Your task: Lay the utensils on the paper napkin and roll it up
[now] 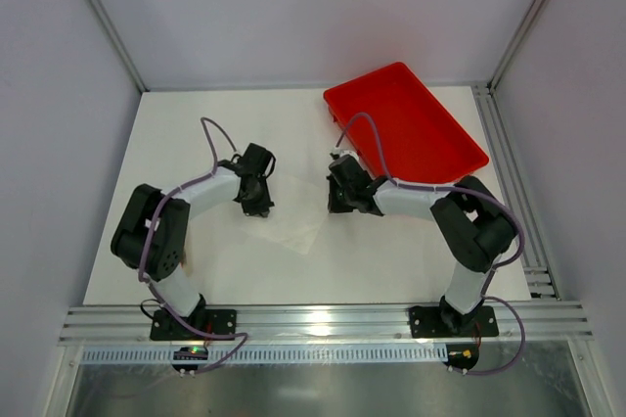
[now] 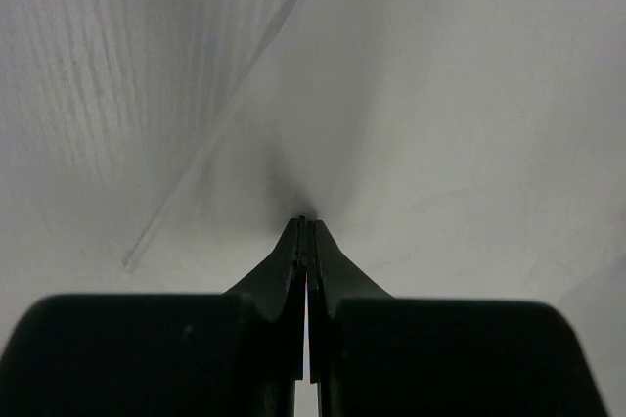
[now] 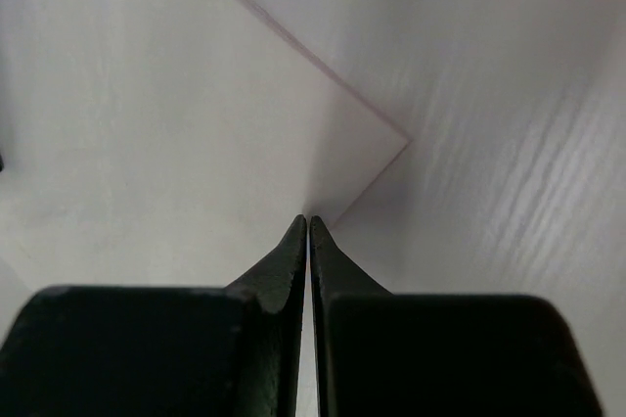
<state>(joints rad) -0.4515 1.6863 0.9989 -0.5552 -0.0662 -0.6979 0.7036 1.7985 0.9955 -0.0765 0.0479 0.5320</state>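
Observation:
The paper napkin (image 1: 293,226) lies flat on the white table between my two grippers. My left gripper (image 1: 258,206) is shut at its left corner. In the left wrist view the tips (image 2: 304,222) pinch the sheet (image 2: 440,94), which puckers around them. My right gripper (image 1: 335,204) is shut at the napkin's right edge. In the right wrist view its tips (image 3: 308,220) meet the edge of the sheet (image 3: 147,94) just below a corner. A tan utensil partly shows beside the left arm, near its base.
A red tray (image 1: 406,128) sits at the back right, close behind the right arm, and looks empty. The table's side rails run along the right edge (image 1: 509,192).

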